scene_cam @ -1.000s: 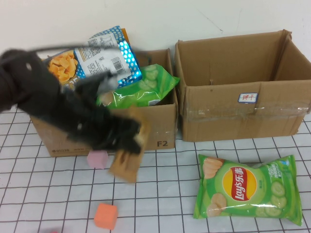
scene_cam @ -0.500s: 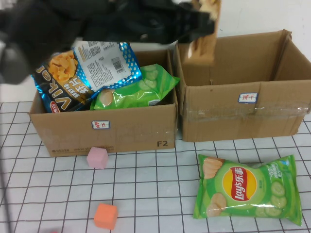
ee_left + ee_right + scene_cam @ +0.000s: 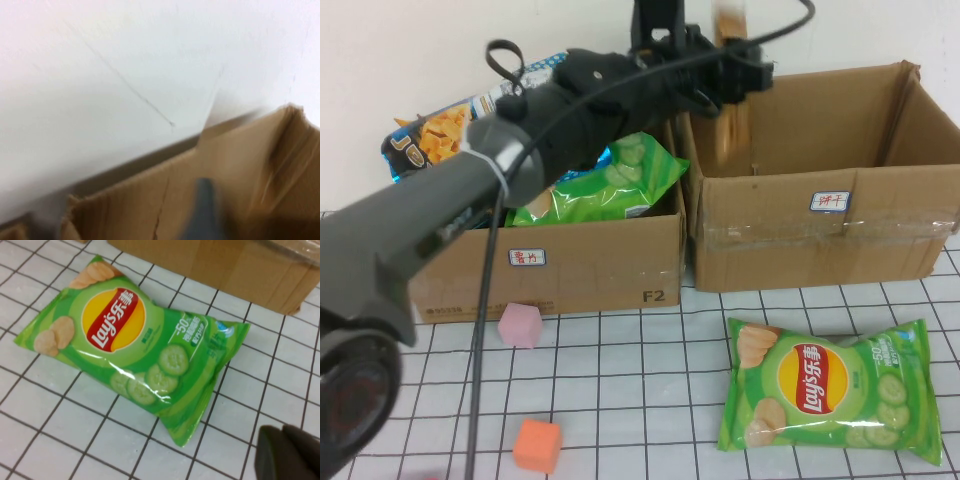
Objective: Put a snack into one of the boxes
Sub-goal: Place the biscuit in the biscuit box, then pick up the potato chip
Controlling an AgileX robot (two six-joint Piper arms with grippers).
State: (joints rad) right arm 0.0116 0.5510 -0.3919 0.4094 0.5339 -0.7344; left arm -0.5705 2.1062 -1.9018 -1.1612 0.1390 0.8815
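Observation:
My left arm reaches from the left across to the right cardboard box (image 3: pixel 820 235). My left gripper (image 3: pixel 735 72) is letting go of a brown snack packet (image 3: pixel 732 130) that hangs upright over that box's left end. In the left wrist view one grey finger (image 3: pixel 202 210) shows against the box's far wall (image 3: pixel 140 205). The left cardboard box (image 3: pixel 570 265) holds a blue chip bag (image 3: pixel 440 135) and a green bag (image 3: pixel 610 185). A green Lay's bag (image 3: pixel 830 390) lies on the table in front of the right box. My right gripper (image 3: pixel 287 455) is shut and empty beside that Lay's bag (image 3: pixel 135 347).
A pink cube (image 3: pixel 520 325) lies against the left box's front and an orange cube (image 3: pixel 537 445) lies nearer the front edge. A white wall stands right behind both boxes. The table is a white grid surface (image 3: pixel 640 400).
My left arm has swung up from in front of the left box and to the right, carrying the brown packet over the right box. The Lay's bag has not moved.

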